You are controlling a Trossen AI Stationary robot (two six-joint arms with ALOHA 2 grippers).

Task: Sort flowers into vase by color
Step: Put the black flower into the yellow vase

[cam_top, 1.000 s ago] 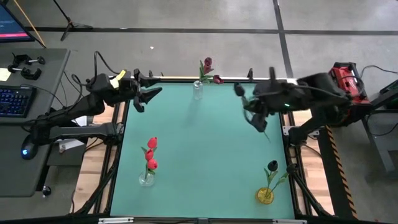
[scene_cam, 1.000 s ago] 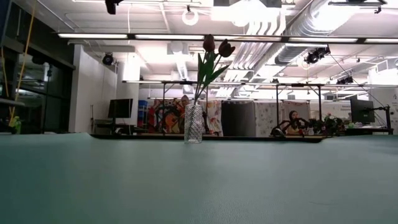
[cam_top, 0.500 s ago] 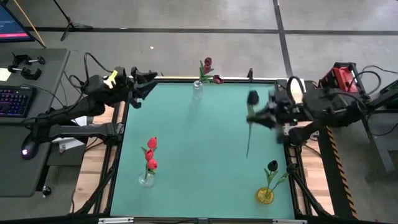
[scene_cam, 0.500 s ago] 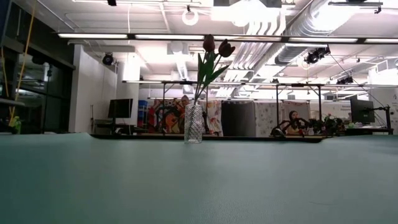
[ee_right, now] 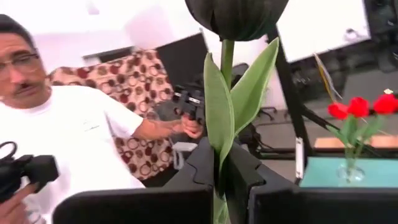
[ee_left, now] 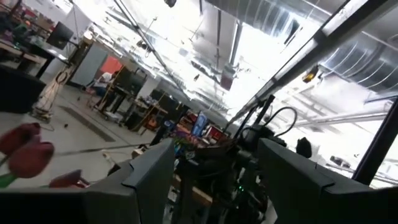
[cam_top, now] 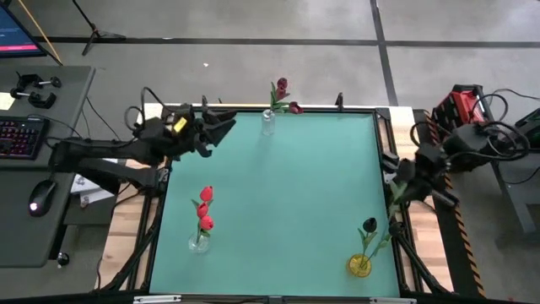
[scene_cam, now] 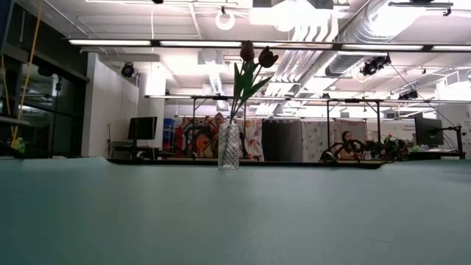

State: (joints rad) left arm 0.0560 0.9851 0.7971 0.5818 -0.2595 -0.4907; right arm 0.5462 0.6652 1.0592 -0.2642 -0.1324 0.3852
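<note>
My right gripper (cam_top: 398, 181) hangs over the table's right edge, shut on a near-black flower (ee_right: 236, 15) with a green stem and leaves. My left gripper (cam_top: 224, 127) is open and empty at the far left corner. A clear vase (cam_top: 268, 123) at the far edge holds dark maroon flowers (scene_cam: 254, 55). At the near left, a second clear vase (cam_top: 199, 243) holds red flowers (cam_top: 206, 208). A yellow vase (cam_top: 360, 264) at the near right holds two black flowers (cam_top: 369, 225). My right gripper pinches the flower's green stem (ee_right: 219, 177) between its two fingers (ee_right: 245, 171), below the leaves. The fingers lie across the stem. The head and leaves stand beyond the fingertips, and the flower is lifted clear of the table.
A person in a white shirt (ee_right: 68, 134) stands beyond the table, holding a small dark device. A desk with a keyboard (cam_top: 21, 135) stands left of the table. The green mat (cam_top: 287, 194) lies bare between the three vases.
My right gripper has carried the black flower from over the far right of the mat toward the table's right and near edges. It has tipped up from pointing down to about level. My left gripper has swung right along the far edge, toward the maroon vase, still open.
</note>
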